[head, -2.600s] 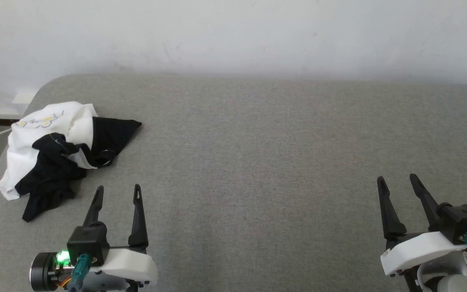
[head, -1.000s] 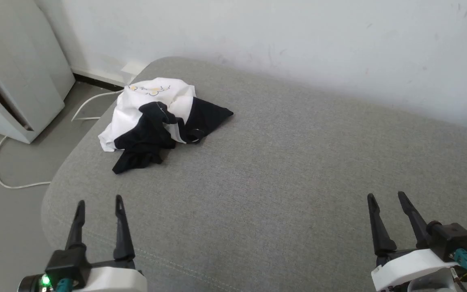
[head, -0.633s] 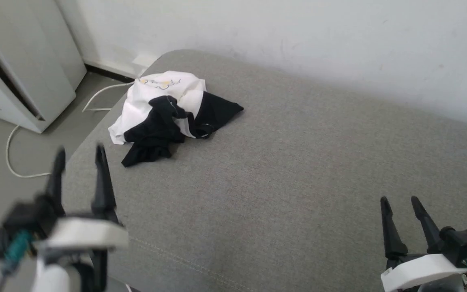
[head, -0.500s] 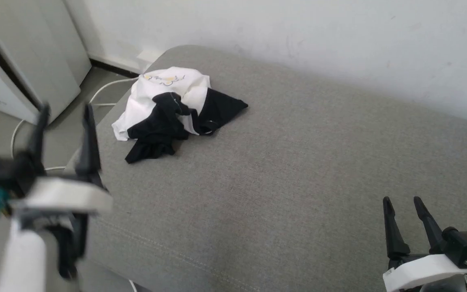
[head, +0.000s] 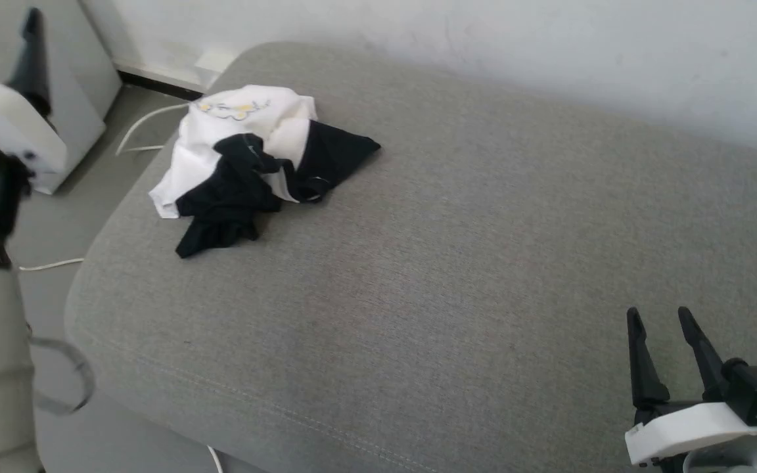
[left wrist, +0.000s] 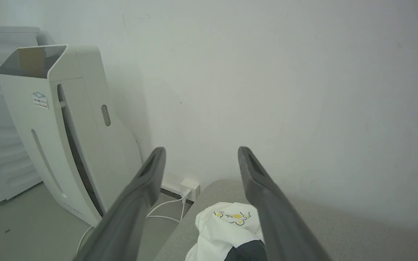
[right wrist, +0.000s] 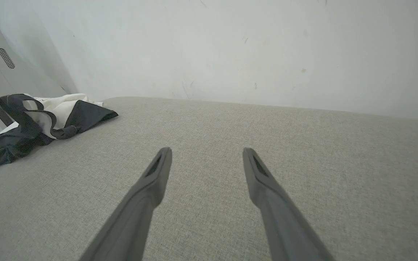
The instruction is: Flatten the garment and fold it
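T-shirt [head: 247,157] crumpled at upper left, my reach under way
I've raised my left gripper [left wrist: 200,152] from lower left toward it, fingers spread, empty; right gripper [head: 658,314], lower right, equally spread.

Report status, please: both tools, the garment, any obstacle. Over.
Left tool open, empty, held high at left. Right tool open, empty, over the grey cushion, front right. Garment crumpled at far left corner, not flattened. White cable on floor beside it.

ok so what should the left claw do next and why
Probably lower the open left claw toward the crumpled white T-shirt with black sleeves: it lies bunched near the grey fabric cushion's far left corner, and that claw hangs raised, apart from it, holding nothing.
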### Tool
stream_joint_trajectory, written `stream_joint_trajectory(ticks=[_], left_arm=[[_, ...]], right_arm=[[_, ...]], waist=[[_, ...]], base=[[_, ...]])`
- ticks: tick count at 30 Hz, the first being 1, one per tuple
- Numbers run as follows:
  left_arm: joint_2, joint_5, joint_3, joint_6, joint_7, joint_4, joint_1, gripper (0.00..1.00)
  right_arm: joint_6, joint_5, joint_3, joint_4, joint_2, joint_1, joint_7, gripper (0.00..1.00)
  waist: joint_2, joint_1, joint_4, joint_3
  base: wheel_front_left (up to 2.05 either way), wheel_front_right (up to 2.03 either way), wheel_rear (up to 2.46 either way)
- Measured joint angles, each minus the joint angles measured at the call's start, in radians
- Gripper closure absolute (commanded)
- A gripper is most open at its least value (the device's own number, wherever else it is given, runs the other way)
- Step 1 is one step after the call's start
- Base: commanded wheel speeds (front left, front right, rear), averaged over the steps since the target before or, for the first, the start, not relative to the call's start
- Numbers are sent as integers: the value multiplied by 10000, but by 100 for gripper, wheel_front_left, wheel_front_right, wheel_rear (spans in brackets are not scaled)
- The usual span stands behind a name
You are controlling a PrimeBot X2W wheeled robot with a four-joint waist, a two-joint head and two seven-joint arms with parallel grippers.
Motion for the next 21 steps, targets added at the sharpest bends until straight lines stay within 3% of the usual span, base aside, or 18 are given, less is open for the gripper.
stream_joint_trajectory(ticks=[5,9,15,21], left_arm=[[255,-395,259,125,711,1174,-969,0],[458,-508,153,-104,938,1659,-1330,0],[508,-608,151,-96,871,2334,-1756,0],[533,-598,-58,-15,1519,3336,-2038,0]], right_arm=[[-4,-242,-36,-65,0,-151,-2,0],[-6,-359,-102,-127,-2,-303,-2,0],[-6,-514,-249,-286,-2,-501,-2,0],[-6,-606,-328,-408,-2,-733,-2,0]], waist=[[0,0,-334,332],[0,-1,-659,611],[0,0,-1056,1188],[0,0,-1382,1841]], base=[[0,0,0],[0,0,0],[0,0,0],[0,0,0]])
